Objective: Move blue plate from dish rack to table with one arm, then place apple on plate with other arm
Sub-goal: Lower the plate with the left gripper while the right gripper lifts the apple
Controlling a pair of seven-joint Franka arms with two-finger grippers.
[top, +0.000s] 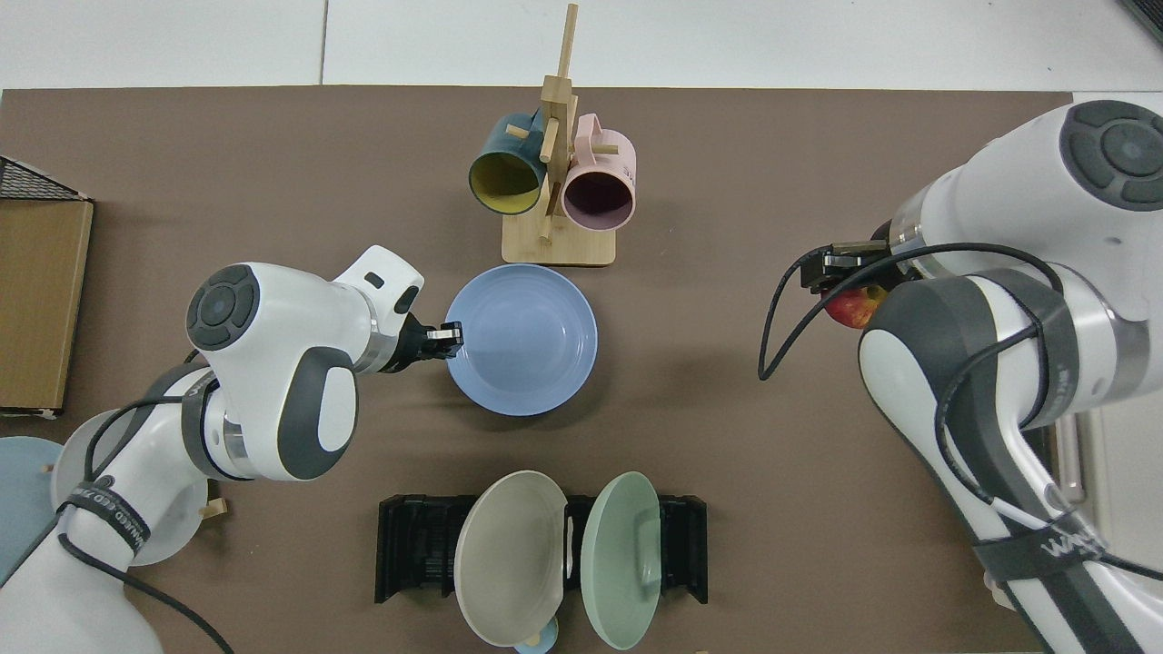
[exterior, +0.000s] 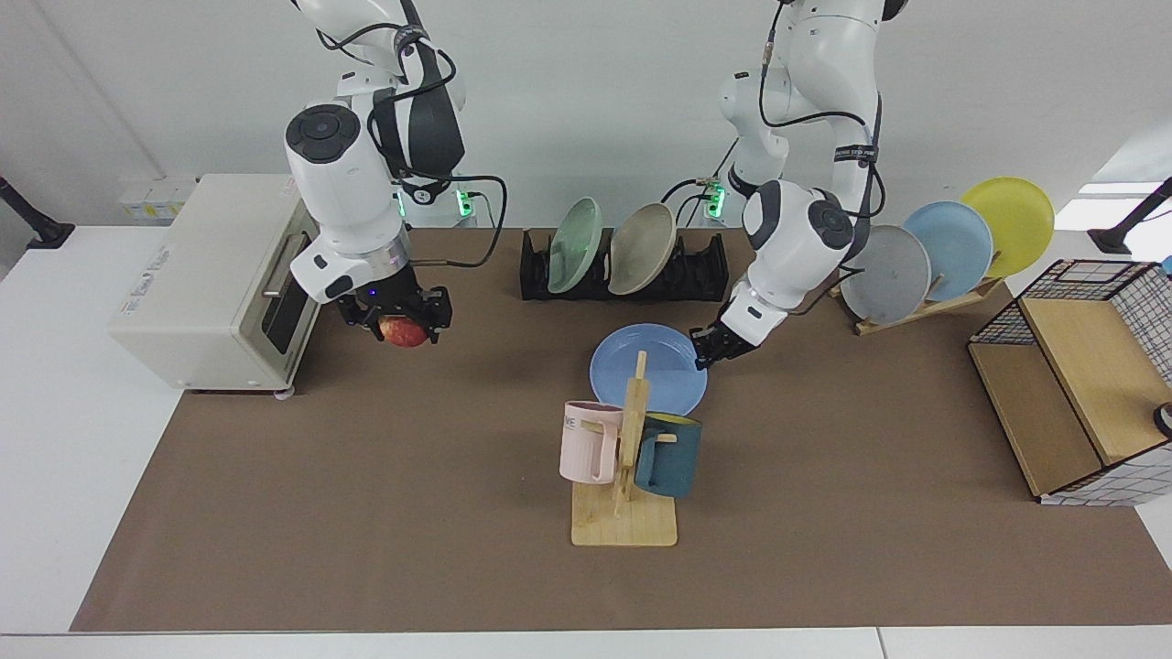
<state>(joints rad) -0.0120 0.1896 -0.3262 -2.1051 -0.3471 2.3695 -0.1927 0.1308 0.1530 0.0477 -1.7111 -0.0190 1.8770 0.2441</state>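
Note:
The blue plate (exterior: pixel 641 363) (top: pixel 522 339) lies level just over the brown table (exterior: pixel 412 513), behind the mug stand. My left gripper (exterior: pixel 707 349) (top: pixel 445 338) is shut on the plate's rim, on the side toward the wooden rack. My right gripper (exterior: pixel 403 322) (top: pixel 840 286) hangs above the table in front of the toaster oven, shut on the red and yellow apple (exterior: pixel 406 331) (top: pixel 852 309). The black dish rack (exterior: pixel 625 267) (top: pixel 541 547) at the back holds a green plate and a beige plate.
A wooden mug stand (exterior: pixel 625 467) (top: pixel 556 173) with a pink and a teal mug stands in front of the plate. A white toaster oven (exterior: pixel 215 279) sits at one end. A slanted wooden rack (exterior: pixel 925 302) holds grey, pale blue and yellow plates. A wire basket (exterior: pixel 1090 366) sits beyond it.

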